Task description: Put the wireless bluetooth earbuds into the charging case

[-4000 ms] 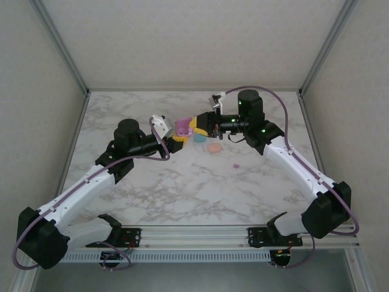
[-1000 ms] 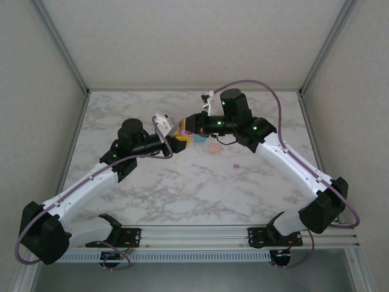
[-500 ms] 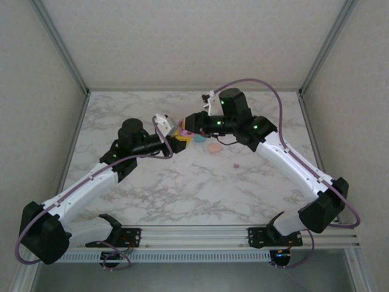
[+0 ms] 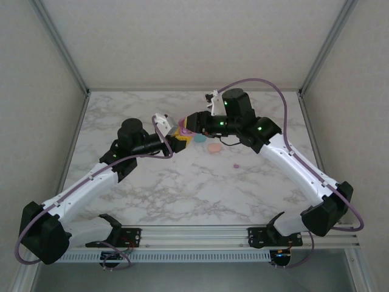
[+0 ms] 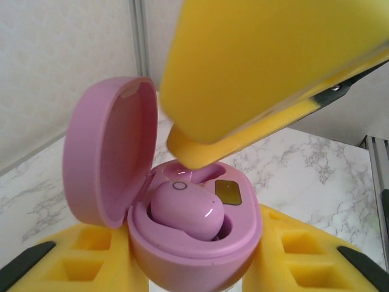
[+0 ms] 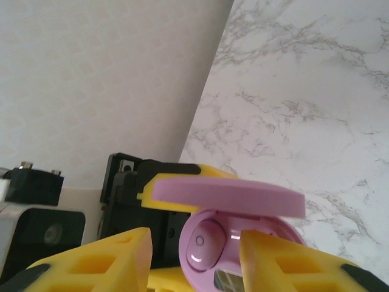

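Above the marble table (image 4: 182, 188), the pink charging case (image 5: 194, 243) is being held clamped in the left gripper (image 4: 175, 140), lid open (for access). The pink earbud (image 5: 185, 213) is lying in its well. The right gripper (image 6: 197, 258) is being kept parted astride it, gripping nothing.

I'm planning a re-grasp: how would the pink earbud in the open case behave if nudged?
The pink earbud looks glossy and rounded, so it would probably slip in a pinch. Small and plastic-looking, it is likely light. Its well in the pink case should stop it rolling away.
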You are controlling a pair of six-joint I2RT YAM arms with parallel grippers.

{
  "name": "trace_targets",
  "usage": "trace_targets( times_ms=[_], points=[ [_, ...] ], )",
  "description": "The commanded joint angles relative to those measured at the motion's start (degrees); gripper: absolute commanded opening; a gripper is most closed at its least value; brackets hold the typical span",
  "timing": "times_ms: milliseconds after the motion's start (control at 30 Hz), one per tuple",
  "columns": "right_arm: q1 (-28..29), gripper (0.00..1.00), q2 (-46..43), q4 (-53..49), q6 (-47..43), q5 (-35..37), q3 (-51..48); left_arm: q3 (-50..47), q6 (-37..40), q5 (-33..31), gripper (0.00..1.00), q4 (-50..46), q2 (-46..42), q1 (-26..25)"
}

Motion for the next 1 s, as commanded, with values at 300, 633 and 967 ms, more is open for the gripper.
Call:
trace_targets(
  times_ms=[300, 633, 967],
  points=[
    [-10.8, 0.42, -17.1, -14.1, -8.7, 21.6, -7.4, 0.7, 0.3, -3.8, 0.36, 1.8, -3.3, -0.4],
    [-26.4, 0.41, 3.0, -18.0, -13.3, 14.4, -20.4, 0.9, -0.1, -4.4, 0.37, 0.2, -5.4, -0.5],
    [-25.5, 0.42, 12.2, -8.4, -3.2, 11.5, -27.2, 0.8, 0.8, -5.2, 0.37, -1.2, -5.6, -0.5]
  ],
)
